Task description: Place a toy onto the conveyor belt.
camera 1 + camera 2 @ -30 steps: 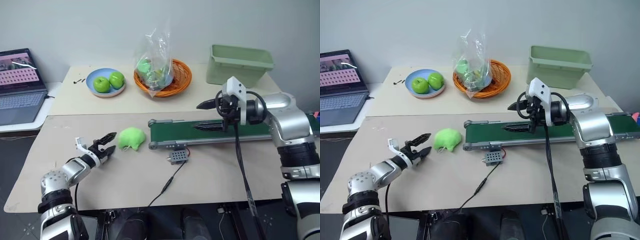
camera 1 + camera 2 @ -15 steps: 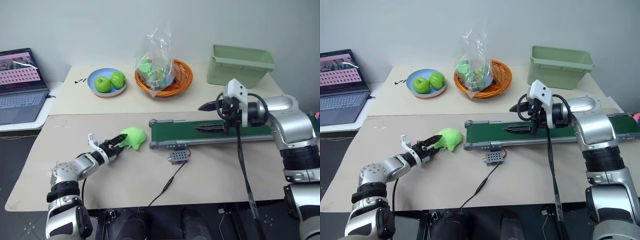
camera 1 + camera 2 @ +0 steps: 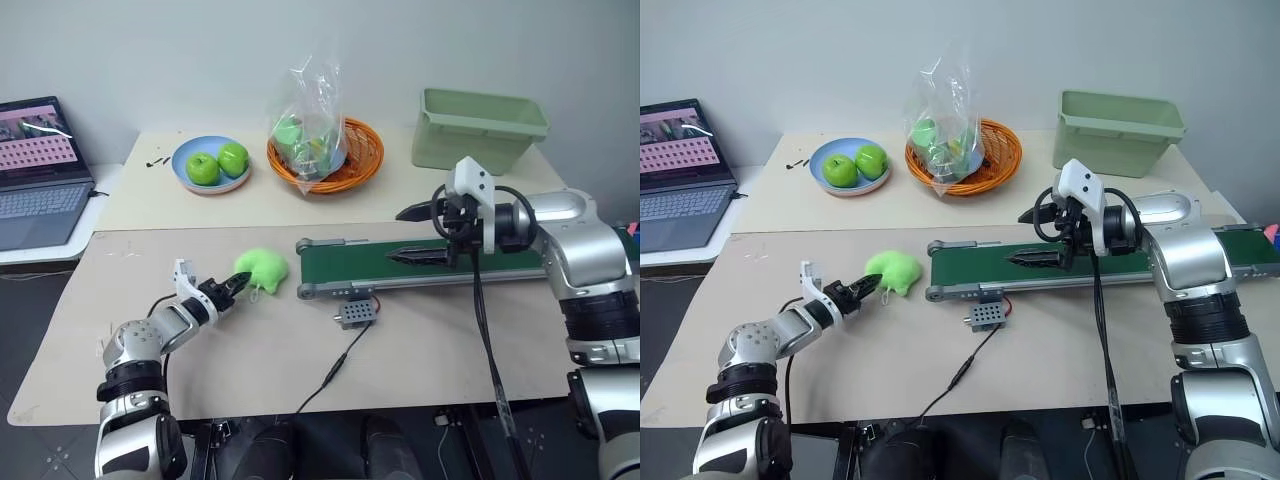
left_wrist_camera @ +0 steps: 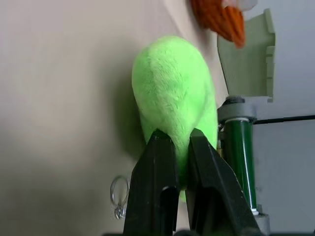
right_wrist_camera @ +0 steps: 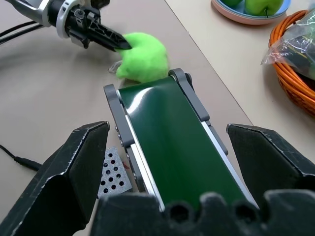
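Note:
The toy (image 3: 264, 266), a fuzzy lime-green lump, sits on the tan tabletop just off the left end of the conveyor belt (image 3: 440, 264). My left gripper (image 3: 240, 282) is shut on the toy's near edge; in the left wrist view its two black fingers (image 4: 160, 162) pinch the plush (image 4: 172, 88) between them. My right gripper (image 3: 398, 234) hovers over the middle of the dark green belt (image 5: 172, 142), open, with its fingers spread wide and nothing between them.
A small grey control box (image 3: 356, 314) with a trailing cable lies in front of the belt's left end. At the back stand a blue plate of apples (image 3: 190, 178), an orange basket (image 3: 365, 160) holding a plastic bag, and a pale green bin (image 3: 478, 128). A laptop (image 3: 40, 165) is far left.
My left gripper has reached forward to the toy, rolled, and shut on its near edge. The right arm has stayed still over the belt.

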